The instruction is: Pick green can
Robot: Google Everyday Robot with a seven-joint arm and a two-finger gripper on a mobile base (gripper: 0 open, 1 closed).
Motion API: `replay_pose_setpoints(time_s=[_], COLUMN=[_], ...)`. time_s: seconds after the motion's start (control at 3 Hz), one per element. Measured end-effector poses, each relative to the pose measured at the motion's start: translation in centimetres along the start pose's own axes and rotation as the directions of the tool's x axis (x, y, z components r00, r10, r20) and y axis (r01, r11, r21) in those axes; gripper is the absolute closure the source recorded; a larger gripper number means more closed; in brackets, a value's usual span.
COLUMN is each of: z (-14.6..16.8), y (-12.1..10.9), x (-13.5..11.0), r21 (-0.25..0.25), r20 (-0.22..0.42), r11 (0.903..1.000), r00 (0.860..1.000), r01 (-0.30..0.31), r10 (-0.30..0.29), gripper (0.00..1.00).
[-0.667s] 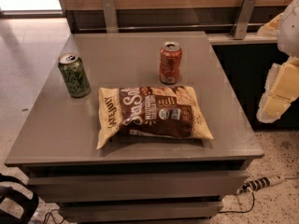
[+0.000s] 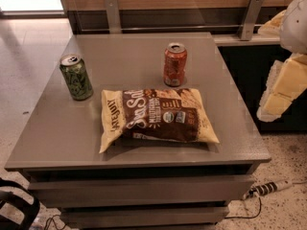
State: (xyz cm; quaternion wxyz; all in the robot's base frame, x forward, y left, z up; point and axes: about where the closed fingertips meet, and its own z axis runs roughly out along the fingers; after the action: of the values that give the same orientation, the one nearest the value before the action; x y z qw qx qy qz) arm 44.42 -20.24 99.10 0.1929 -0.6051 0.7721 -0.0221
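- Camera view: small green drink can with a pale scribbled pattern and a silver pull-tab top (image 2: 76, 76) stands upright on the flat grey table top (image 2: 144, 49), in the left part, near the left edge.
- Nothing touches the green can. The table is bare all round it.
- Gripper (image 2: 280, 92): only pale blocky arm parts show at the right edge of the view, off the table's right side and above floor level. It stands wide open. It holds nothing that I can see.
- Key relation: the green can lies well apart from the gripper, straight across the table to the left, on the far side from it.
- Between them are the orange-red drink can (image 2: 175, 64), upright at mid-back, and the brown and cream crinkly snack bag (image 2: 158, 116), lying flat in the middle.
- The green can's long axis is vertical, so my guess is a sideways grasp round the body.
- Judgement: the reach must cross over or behind the snack bag and pass the orange-red can without knocking it.
- Only one arm, so there is no choice of side.
- Risk: a light upright can near the table edge could tip or get pushed off.
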Motion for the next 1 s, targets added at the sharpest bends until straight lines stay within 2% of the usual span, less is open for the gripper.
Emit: replay_pose_setpoints(time_s=[0.33, 0.67, 1.0], z=[0.6, 1.8, 3.9], y=[0.5, 2.0, 3.4], x=[-3.0, -7.0, -10.4], r21=[-0.021, -0.033, -0.039], r20=[0.1, 0.227, 0.353], r11=[0.9998, 0.9991, 0.9965], r00=[0.995, 0.973, 0.932], r01=[-0.001, -0.027, -0.074], r10=[0.003, 0.034, 0.083], gripper=[0.0, 0.0, 0.0])
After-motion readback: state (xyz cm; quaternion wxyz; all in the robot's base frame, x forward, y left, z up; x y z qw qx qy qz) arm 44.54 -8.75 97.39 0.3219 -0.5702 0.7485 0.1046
